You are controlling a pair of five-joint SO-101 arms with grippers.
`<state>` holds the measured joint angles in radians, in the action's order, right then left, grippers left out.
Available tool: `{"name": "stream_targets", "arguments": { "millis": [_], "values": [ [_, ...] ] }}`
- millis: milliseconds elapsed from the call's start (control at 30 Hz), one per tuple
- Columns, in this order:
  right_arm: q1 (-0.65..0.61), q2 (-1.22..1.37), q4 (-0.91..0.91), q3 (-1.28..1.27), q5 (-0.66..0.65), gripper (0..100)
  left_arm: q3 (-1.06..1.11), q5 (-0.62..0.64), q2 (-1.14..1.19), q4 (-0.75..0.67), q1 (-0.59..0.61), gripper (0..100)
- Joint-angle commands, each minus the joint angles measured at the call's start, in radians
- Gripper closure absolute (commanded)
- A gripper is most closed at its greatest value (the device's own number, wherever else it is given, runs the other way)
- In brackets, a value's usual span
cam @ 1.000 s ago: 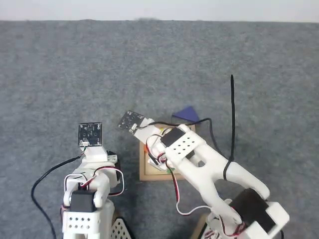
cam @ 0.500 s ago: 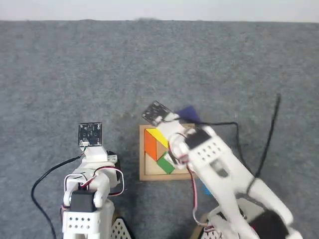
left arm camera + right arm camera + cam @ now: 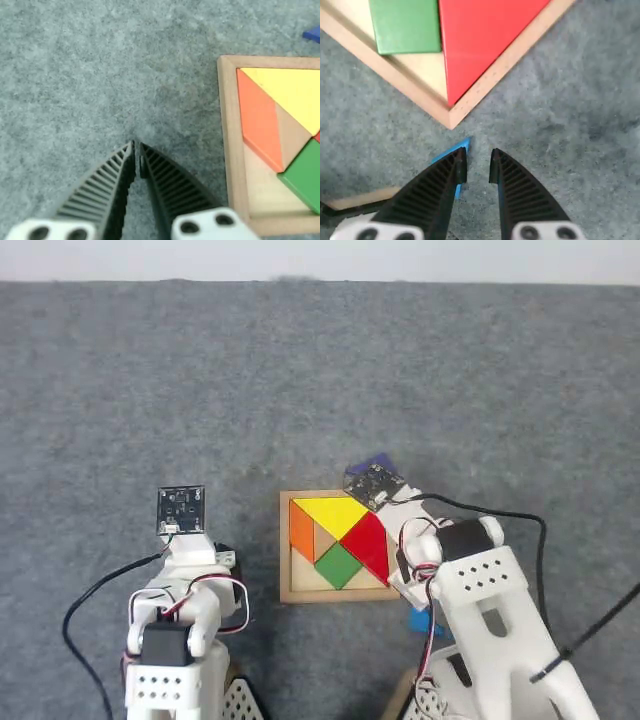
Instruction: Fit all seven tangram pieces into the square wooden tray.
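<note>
The square wooden tray point(image 3: 284, 545) lies between my arms and holds a yellow triangle point(image 3: 335, 512), an orange parallelogram point(image 3: 301, 530), a red triangle point(image 3: 370, 540), a green square point(image 3: 340, 565) and a tan piece point(image 3: 322, 538). A purple piece point(image 3: 380, 464) lies just beyond the tray, partly behind the right arm's camera board. My right gripper point(image 3: 477, 160) hovers just off the tray's corner point(image 3: 395, 76), fingers slightly open and empty, beside a blue piece point(image 3: 455, 149). My left gripper point(image 3: 137, 150) is shut over bare carpet, left of the tray point(image 3: 226, 130).
Grey carpet covers the table all round. The right arm point(image 3: 470, 570) stands over the tray's near right corner, with the blue piece point(image 3: 420, 620) peeking out beneath it. Its black cable loops off to the right. The left arm point(image 3: 180, 580) sits well left of the tray.
The right arm has swung from over the tray's left half to its near right corner, uncovering the pieces inside. The left arm has not moved.
</note>
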<state>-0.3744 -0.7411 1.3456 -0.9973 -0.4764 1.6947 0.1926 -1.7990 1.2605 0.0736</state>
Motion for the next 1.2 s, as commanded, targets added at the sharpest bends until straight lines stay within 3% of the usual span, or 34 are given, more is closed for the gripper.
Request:
{"name": "stream_targets", "arguments": {
  "millis": [0,133,333,467,600,800,933,1167],
  "values": [
    [0.015,-0.038,0.001,-0.026,-0.018,90.4,-0.012,-0.009,-0.020,0.002,0.006,99],
    [-0.022,-0.038,-0.085,-0.123,-0.028,90.4,-0.012,-0.009,-0.020,0.002,0.006,99],
    [-0.028,-0.038,-0.096,-0.126,-0.028,89.8,-0.012,-0.009,-0.020,0.002,0.006,99],
    [-0.067,-0.025,-0.096,-0.137,-0.028,83.2,-0.012,-0.009,-0.020,0.002,0.006,99],
    [-0.111,0.077,-0.099,-0.120,-0.040,84.7,-0.012,-0.009,-0.020,0.002,0.006,99],
    [-0.096,0.286,-0.093,-0.043,-0.055,85.5,-0.012,-0.009,-0.020,0.002,0.006,99],
    [-0.042,0.288,-0.093,-0.037,-0.061,85.5,-0.012,-0.009,-0.020,0.002,0.006,99],
    [-0.079,0.329,-0.107,-0.057,-0.063,85.4,-0.012,-0.009,-0.020,0.002,0.006,99]
  ]
}}
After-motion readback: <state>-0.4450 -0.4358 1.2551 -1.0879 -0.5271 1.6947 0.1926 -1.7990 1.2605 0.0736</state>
